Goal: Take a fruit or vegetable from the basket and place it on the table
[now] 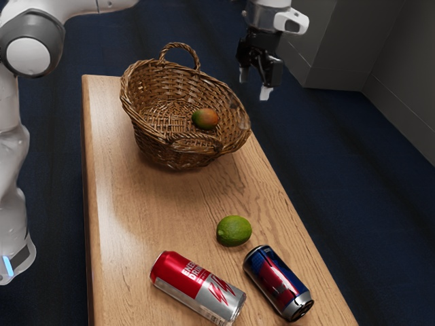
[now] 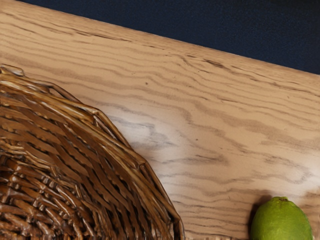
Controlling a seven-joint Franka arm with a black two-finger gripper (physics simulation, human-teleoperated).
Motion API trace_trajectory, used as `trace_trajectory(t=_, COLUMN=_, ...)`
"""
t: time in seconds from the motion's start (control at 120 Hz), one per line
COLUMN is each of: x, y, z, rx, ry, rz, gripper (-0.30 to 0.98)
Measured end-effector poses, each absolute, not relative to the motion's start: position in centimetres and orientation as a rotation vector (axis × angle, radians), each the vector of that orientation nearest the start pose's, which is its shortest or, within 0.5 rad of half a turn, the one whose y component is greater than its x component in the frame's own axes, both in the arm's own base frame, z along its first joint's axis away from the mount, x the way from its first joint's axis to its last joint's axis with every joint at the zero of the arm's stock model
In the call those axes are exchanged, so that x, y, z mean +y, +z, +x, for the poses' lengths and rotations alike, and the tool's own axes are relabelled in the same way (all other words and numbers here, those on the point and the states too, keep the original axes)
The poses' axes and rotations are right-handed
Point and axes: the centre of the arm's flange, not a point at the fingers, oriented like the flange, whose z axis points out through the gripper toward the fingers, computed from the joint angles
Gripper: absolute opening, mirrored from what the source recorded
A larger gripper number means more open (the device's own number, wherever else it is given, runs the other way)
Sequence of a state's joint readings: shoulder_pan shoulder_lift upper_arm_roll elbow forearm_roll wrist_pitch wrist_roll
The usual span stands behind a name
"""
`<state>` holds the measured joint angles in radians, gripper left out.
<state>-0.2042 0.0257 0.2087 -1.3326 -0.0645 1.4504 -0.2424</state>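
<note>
My gripper (image 1: 255,83) is open, with nothing between its fingertips, high up by the basket's rim on the exterior view's right. The brown wicker basket (image 1: 153,129) stands on the table, and an orange-and-green fruit, like a mango (image 1: 205,119), lies inside it. A green lime (image 1: 234,231) rests on the wooden table (image 1: 156,210), outside the basket. In the wrist view, part of the basket (image 2: 107,185) appears beside bare wood of the table (image 2: 200,115), with the lime (image 2: 281,220) a short way from its rim.
A red and silver can (image 1: 197,286) lies on its side near the lime. Beside it lies a dark blue and red can (image 1: 279,282). The basket has a raised loop handle (image 1: 180,46) on its far rim. Dark blue floor (image 1: 326,170) borders the table's long edge.
</note>
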Motion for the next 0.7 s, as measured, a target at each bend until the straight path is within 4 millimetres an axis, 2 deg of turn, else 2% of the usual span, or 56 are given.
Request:
trace_trajectory(t=0.117, x=-2.5, y=71.7, z=53.8, rx=-0.601, ry=-0.079, rz=-3.173, gripper=0.69)
trace_trajectory(t=0.275, x=-5.7, y=71.3, z=52.9, rx=-0.802, ry=0.012, rz=-3.125, gripper=0.69)
trace_trajectory(t=0.35, x=-6.2, y=71.1, z=52.5, rx=-0.884, ry=0.05, rz=-3.095, gripper=0.69)
trace_trajectory(t=0.417, x=-5.7, y=72.0, z=50.3, rx=-0.943, ry=0.039, rz=-3.065, gripper=0.69)
trace_trajectory(t=0.433, x=-5.0, y=71.7, z=49.5, rx=-0.972, ry=0.046, rz=-3.051, gripper=0.68)
trace_trajectory(t=0.45, x=-3.4, y=71.4, z=48.8, rx=-1.032, ry=0.051, rz=-3.026, gripper=0.68)
trace_trajectory(t=0.5, x=5.0, y=70.1, z=46.6, rx=-1.327, ry=0.053, rz=-2.901, gripper=0.68)
trace_trajectory(t=0.517, x=7.0, y=69.6, z=45.8, rx=-1.403, ry=0.054, rz=-2.862, gripper=0.68)
trace_trajectory(t=0.542, x=9.1, y=68.9, z=45.1, rx=-1.485, ry=0.053, rz=-2.817, gripper=0.69)
trace_trajectory(t=0.6, x=11.8, y=67.6, z=44.5, rx=-1.587, ry=0.044, rz=-2.741, gripper=0.69)
trace_trajectory(t=0.7, x=13.4, y=64.9, z=45.3, rx=-1.615, ry=0.019, rz=-2.698, gripper=0.69)
